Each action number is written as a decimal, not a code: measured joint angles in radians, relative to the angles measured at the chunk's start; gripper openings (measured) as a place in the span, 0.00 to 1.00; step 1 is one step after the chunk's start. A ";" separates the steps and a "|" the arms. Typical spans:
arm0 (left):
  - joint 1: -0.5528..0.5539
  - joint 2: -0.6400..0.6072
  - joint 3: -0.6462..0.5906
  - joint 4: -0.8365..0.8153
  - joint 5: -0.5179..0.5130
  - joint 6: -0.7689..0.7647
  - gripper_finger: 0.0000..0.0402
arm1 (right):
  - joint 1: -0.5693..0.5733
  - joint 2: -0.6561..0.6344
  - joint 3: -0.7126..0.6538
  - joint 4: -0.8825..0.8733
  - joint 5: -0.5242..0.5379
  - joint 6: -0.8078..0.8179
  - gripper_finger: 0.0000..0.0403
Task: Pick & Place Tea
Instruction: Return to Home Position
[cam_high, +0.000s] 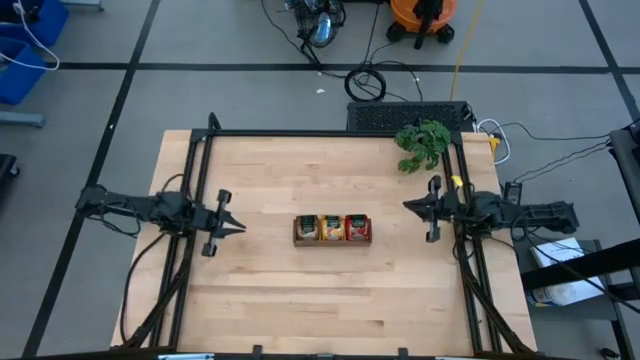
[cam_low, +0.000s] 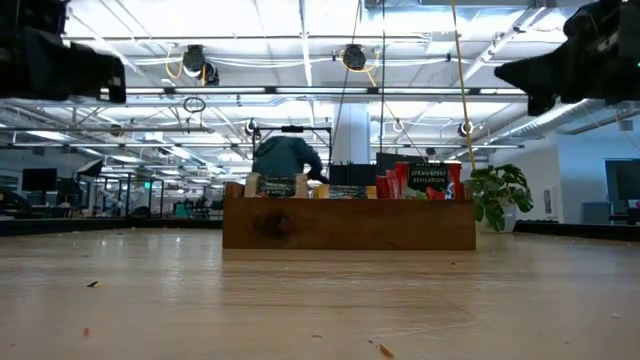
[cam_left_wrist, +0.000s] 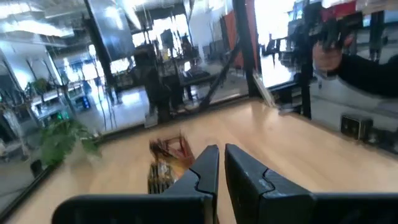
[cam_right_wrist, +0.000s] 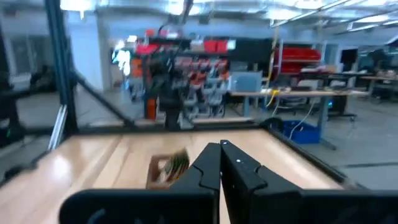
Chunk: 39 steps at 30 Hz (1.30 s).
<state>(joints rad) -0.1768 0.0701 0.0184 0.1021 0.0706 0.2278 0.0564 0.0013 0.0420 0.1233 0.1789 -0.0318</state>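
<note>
Wooden tray (cam_high: 332, 243), between and well clear of our closed, empty left gripper (cam_high: 240, 227) and right gripper (cam_high: 406, 205), holds all visible tea (cam_high: 332, 228), so we reckon only homing remains.

Wood on wood, mostly

The table (cam_high: 300, 290) is pale, smooth plank wood with a soft sheen. The wooden organizer (cam_low: 350, 225) is darker and knotty, the tea sachets (cam_low: 432, 180) are glossy printed paper, and the left gripper (cam_left_wrist: 221, 148) looks like matt black plastic.
</note>
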 joint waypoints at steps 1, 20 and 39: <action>0.000 -0.003 -0.008 -0.015 -0.007 -0.004 0.09 | -0.011 -0.001 -0.016 0.014 0.001 0.008 0.00; 0.000 0.035 -0.007 -0.089 -0.075 -0.048 0.09 | -0.077 0.011 -0.025 -0.053 -0.068 0.031 0.00; -0.002 0.035 -0.009 -0.023 0.024 -0.047 0.09 | -0.076 0.010 -0.027 0.048 -0.156 -0.032 0.00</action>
<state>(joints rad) -0.1791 0.1055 0.0097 0.0788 0.0948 0.1809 -0.0193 0.0113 0.0151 0.1715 0.0231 -0.0643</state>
